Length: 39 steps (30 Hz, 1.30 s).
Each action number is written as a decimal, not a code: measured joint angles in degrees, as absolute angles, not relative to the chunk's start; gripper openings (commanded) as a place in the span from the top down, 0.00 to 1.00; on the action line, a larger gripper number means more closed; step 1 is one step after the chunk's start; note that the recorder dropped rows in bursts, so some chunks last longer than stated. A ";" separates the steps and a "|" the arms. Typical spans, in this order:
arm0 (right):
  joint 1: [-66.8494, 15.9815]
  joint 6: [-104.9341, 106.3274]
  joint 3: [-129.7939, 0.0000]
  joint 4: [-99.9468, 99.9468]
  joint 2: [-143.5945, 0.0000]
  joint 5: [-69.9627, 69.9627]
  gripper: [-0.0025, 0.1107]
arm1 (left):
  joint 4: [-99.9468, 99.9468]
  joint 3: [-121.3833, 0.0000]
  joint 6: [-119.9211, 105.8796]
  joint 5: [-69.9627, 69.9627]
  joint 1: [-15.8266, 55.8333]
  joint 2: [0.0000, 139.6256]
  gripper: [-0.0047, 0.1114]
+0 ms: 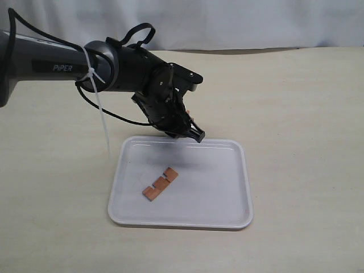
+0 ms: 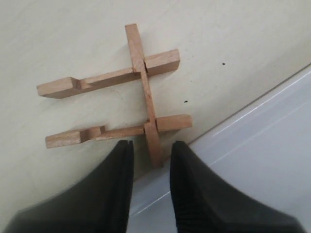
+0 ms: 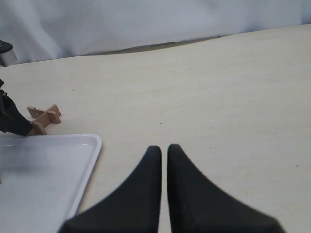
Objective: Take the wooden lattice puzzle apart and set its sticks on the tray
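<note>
Your left gripper [image 2: 152, 145] hangs part-open and empty; the puzzle [image 2: 141, 73] lies just beyond the tray's [image 2: 252, 116] far rim, its long cross stick [image 2: 148, 104] pointing between the jaws.

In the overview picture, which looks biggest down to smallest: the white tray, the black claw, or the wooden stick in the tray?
1. Tray, clearly largest.
2. Left gripper; it hangs above the table, so its apparent size is less sure.
3. Stick, smallest.
</note>
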State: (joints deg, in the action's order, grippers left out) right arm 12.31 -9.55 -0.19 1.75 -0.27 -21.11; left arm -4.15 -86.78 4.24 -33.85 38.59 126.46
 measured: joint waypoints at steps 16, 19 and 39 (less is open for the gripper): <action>12.31 -9.55 -0.19 1.75 -0.27 -21.11 0.94 | -4.15 -86.78 4.37 -33.85 38.59 126.46 0.74; 12.31 -9.55 -0.19 1.75 -0.27 -21.11 0.94 | -4.15 -86.78 4.37 -33.85 38.59 126.46 0.67; 12.31 -9.55 -0.19 1.75 -0.27 -21.11 0.94 | -4.15 -86.78 5.72 -33.39 38.59 126.46 0.72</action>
State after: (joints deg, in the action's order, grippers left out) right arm 12.31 -9.55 -0.19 1.75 -0.27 -21.11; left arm -4.15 -86.78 5.72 -33.39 38.59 126.46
